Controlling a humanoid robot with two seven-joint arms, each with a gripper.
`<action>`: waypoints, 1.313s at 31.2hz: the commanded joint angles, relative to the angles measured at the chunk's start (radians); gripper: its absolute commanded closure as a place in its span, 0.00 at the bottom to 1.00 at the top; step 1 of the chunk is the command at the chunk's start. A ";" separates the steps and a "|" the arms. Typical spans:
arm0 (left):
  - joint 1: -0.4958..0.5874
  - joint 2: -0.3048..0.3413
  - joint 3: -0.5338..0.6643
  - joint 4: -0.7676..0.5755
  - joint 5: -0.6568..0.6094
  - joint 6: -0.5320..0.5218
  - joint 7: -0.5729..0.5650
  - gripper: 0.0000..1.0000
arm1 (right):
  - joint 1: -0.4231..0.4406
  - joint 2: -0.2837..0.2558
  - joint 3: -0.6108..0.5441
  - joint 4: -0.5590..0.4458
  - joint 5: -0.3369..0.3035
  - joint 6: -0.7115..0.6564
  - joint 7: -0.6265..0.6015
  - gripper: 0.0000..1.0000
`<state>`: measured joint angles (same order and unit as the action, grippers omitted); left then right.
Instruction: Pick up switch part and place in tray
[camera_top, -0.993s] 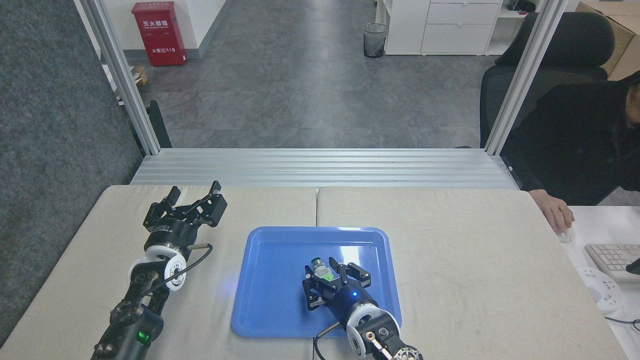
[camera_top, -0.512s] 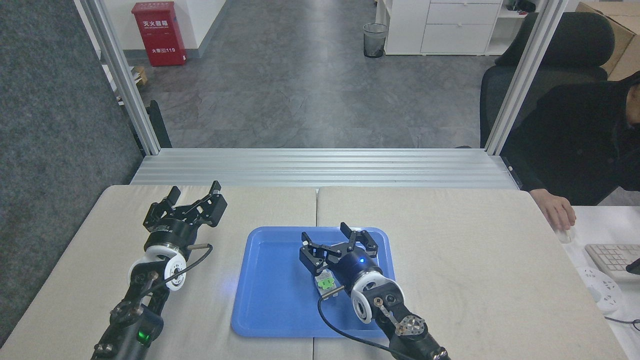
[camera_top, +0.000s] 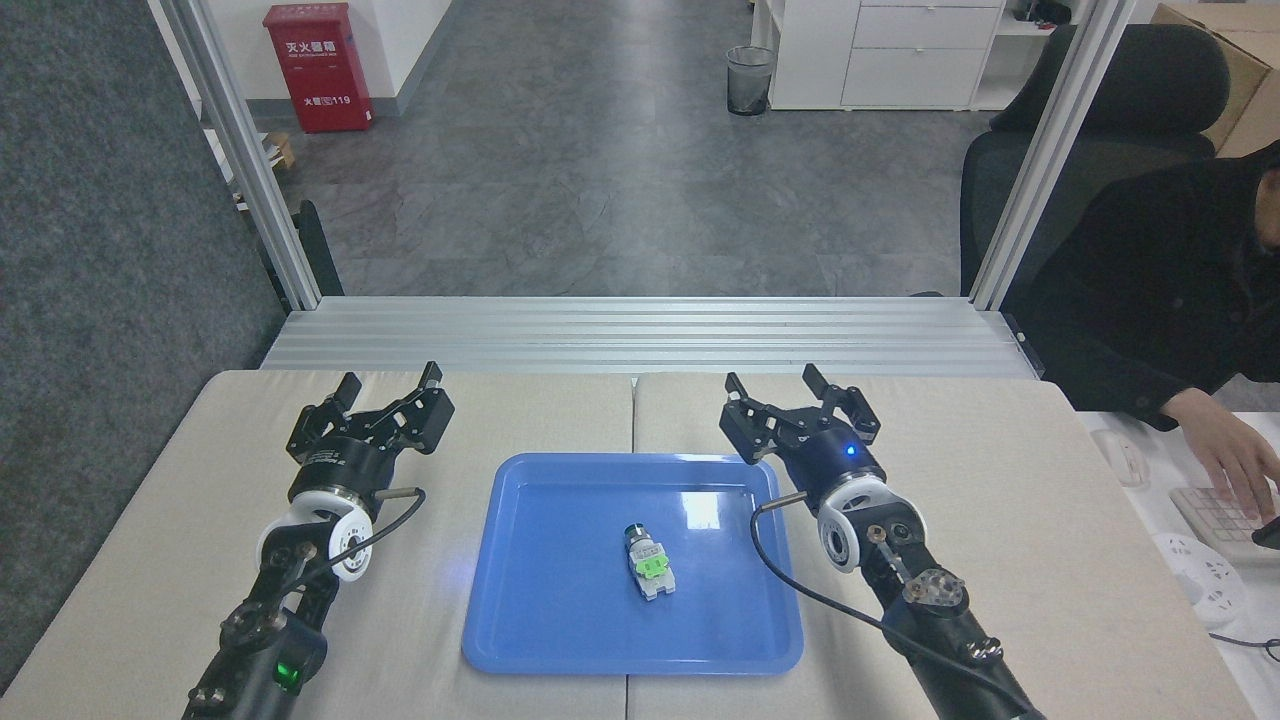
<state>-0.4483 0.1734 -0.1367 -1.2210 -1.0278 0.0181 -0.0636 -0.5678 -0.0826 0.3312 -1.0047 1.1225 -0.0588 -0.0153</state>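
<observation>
The switch part (camera_top: 647, 561) lies on its side inside the blue tray (camera_top: 540, 620), a little right of the tray's middle, with its dark cap pointing away from me and its whitish base toward me. Nothing touches it. My right gripper (camera_top: 771, 385) hovers open and empty over the table just beyond the tray's far right corner. Over the left half of the table, left of the tray, my left gripper (camera_top: 389, 381) is open and holds nothing.
The tray sits on a beige padded table (camera_top: 1000, 520) with a seam down the middle. A person in black sits at the right, a hand (camera_top: 1235, 462) on a keyboard on a white desk. An aluminium frame rail (camera_top: 650, 335) borders the table's far edge.
My right gripper let go of the switch part, which now lies in the tray, and moved up and to the right, off the tray. The person's hand moved to the keyboard. The left arm stayed still.
</observation>
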 joint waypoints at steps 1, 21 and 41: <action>0.000 0.000 0.000 0.000 0.000 0.000 0.001 0.00 | -0.015 -0.203 -0.123 0.029 -0.006 0.007 -0.015 0.02; 0.000 0.000 -0.001 0.000 0.000 0.000 0.001 0.00 | 0.079 -0.261 -0.158 -0.020 -0.047 0.007 -0.008 0.02; 0.000 0.000 0.000 0.000 0.000 0.000 0.001 0.00 | 0.078 -0.241 -0.158 -0.022 -0.049 0.007 -0.011 0.02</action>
<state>-0.4482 0.1734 -0.1370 -1.2210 -1.0278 0.0181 -0.0636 -0.4919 -0.3055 0.1917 -1.0207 1.0752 -0.0522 -0.0253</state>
